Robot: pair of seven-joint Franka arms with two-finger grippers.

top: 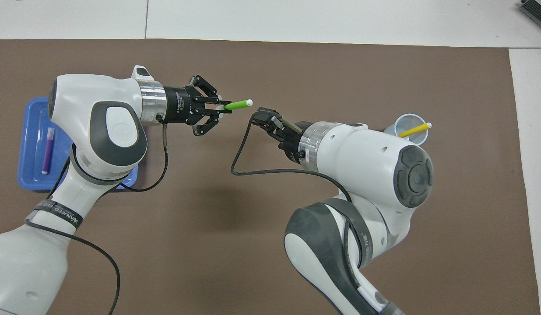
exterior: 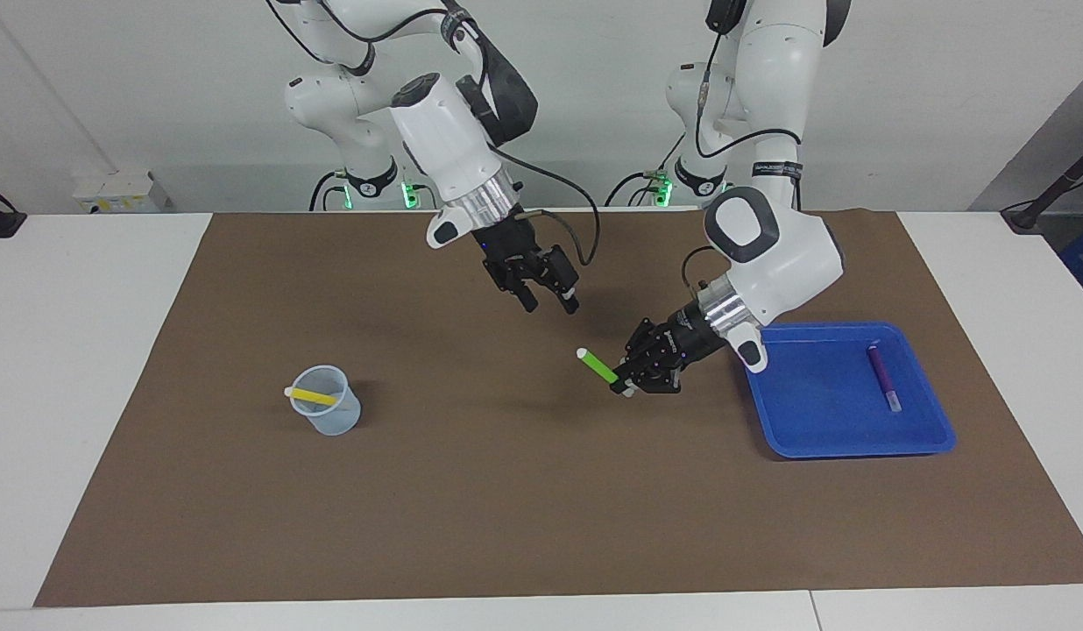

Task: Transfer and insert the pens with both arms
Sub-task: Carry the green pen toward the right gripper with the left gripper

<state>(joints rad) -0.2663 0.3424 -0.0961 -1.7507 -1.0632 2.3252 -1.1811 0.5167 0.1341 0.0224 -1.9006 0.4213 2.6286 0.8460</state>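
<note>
1. Left gripper (exterior: 626,383) is up over the brown mat (exterior: 506,508), clamped on the butt of the green pen (exterior: 598,365); its whitish tip points toward the right gripper.
2. Right gripper (exterior: 548,304) is over mid-mat, fingers parted, holding nothing, close to the tip.
3. Yellow pen (exterior: 311,396) leans in the clear cup (exterior: 332,412).
4. Purple pen (exterior: 883,377) lies in the blue tray (exterior: 822,438).

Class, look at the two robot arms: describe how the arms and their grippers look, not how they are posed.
Both arms are glossy white with dark grey joint caps and a silver ring at each wrist. The left gripper and right gripper are black, two-fingered linkages. Black cables loop beside each wrist, and the left arm carries a black lettered band.
</note>
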